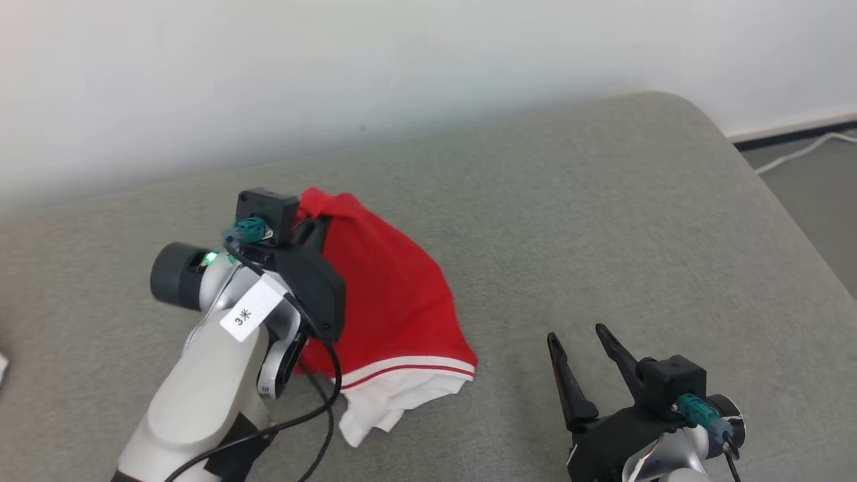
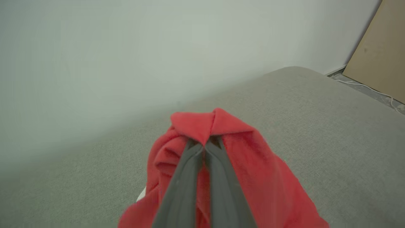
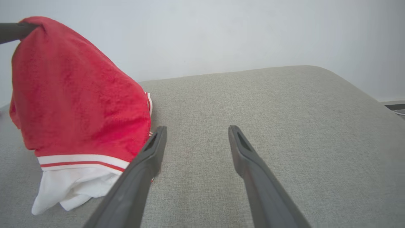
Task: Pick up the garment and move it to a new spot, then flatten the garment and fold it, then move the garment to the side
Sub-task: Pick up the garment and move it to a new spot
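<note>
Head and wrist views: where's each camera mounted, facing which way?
Head view: on the head, looking down at the grey cushion; left gripper clamping the red garment, right gripper open.
Left wrist view: along its shut fingers into the garment.
Right wrist view: along its open fingers over the cushion.
Shared: all show garment and cushion.

Grey fabric cushion [image 1: 549, 221] occupying most of the head view, its woven cover plain, with a rounded corner at the upper right of the frame. White wall [image 1: 335, 60] across the top, meeting the cushion's far edge along a slanting line. Dark baseboard [image 1: 797, 136] at the upper right edge, along the foot of the wall. White cable [image 1: 800, 152] lying just below the baseboard on the grey floor [image 1: 820, 201]. Tan board [image 2: 379, 50] in the upper right corner of the left wrist view, set against the wall, the cable running along its foot.
</note>
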### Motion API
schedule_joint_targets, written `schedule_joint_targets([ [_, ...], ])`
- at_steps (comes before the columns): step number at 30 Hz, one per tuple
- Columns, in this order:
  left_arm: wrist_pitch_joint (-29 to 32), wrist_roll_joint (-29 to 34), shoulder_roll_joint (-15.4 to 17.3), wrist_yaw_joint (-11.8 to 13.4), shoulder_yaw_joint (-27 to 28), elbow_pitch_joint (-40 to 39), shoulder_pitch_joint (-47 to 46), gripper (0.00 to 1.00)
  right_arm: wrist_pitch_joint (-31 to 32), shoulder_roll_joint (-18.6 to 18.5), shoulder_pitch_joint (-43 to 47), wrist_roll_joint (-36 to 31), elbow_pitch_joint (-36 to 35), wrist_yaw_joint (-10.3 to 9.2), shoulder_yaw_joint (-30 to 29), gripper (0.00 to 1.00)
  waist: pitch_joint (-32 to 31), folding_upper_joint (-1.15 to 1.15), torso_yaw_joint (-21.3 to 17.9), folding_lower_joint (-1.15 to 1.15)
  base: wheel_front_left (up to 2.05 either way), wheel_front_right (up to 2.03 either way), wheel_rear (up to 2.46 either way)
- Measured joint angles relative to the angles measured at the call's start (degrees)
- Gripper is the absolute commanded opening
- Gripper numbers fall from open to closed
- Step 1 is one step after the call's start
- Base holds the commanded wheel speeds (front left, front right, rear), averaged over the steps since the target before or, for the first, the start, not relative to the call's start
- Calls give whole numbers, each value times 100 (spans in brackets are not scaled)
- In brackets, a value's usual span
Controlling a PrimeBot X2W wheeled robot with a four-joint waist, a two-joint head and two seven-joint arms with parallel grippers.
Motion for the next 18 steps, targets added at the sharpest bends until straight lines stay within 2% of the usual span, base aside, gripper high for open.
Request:
schedule_joint_targets([
  [2,12,23,41,1,0,240,-23,0,-3,0,-26,43,22,0,-38,100,74,0,-116,0,0,0,0],
  [3,12,32,42,16,0,314,-32,8,-11,0,-40,46,21,0,-64,100,119,0,-156,0,0,0,0],
  [4,12,63,40,40,-5,389,-44,49,-30,0,-59,47,24,0,-76,100,166,0,-188,0,0,0,0],
  [5,9,125,47,44,1,482,-72,98,-52,1,-74,52,31,0,-85,100,215,0,-212,0,0,0,0],
  [11,-118,243,263,246,226,876,-292,100,-87,16,-139,88,135,0,-83,100,363,1,-227,1,0,0,0],
  [18,-441,163,300,292,446,843,-222,100,-151,18,-175,90,236,0,-122,100,307,1,-32,1,0,0,0],
])
